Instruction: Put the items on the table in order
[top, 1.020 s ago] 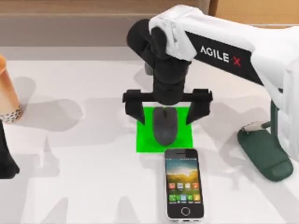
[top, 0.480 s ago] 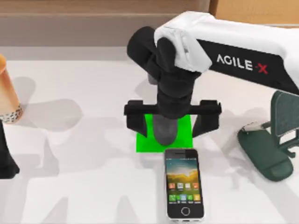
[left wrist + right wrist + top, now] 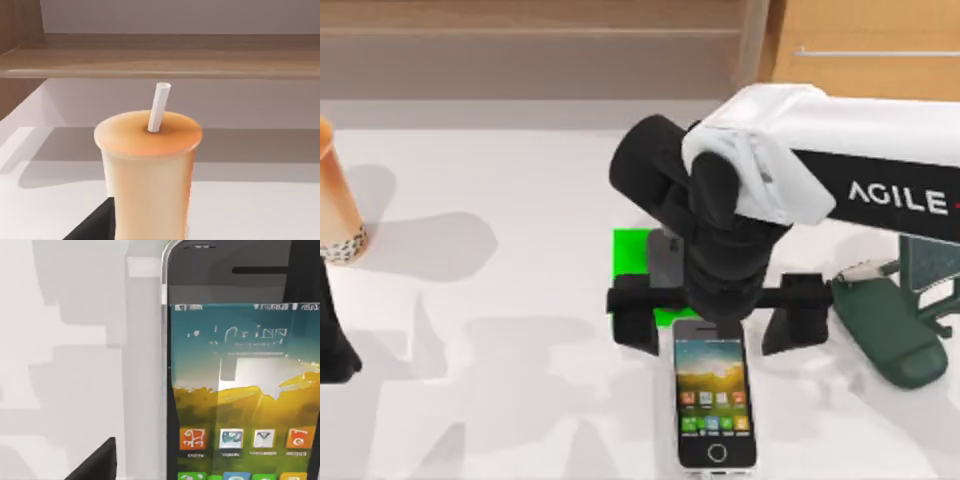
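My right gripper [image 3: 715, 320] hangs open over the top end of the smartphone [image 3: 715, 405], one finger on each side of it. The phone lies flat and screen-up on the table [image 3: 520, 400]; the right wrist view shows its screen [image 3: 240, 390] close below, next to one dark finger [image 3: 97, 462]. Behind the gripper, the dark grey mouse [image 3: 665, 262] rests on the green pad [image 3: 632, 255], mostly hidden by the arm. The orange-brown cup [image 3: 335, 200] stands at the far left; its lid and straw [image 3: 150, 170] face the left wrist camera. My left gripper [image 3: 330, 345] is parked in front of the cup, open.
A dark green phone stand [image 3: 890, 330] sits just right of the right gripper's finger. A wooden cabinet [image 3: 870, 50] and a shelf run along the back edge. Bare white tabletop lies between the cup and the pad.
My right gripper has moved off the mouse toward the table's front edge and now stands over the phone's top end, still open. The mouse stayed on the pad.
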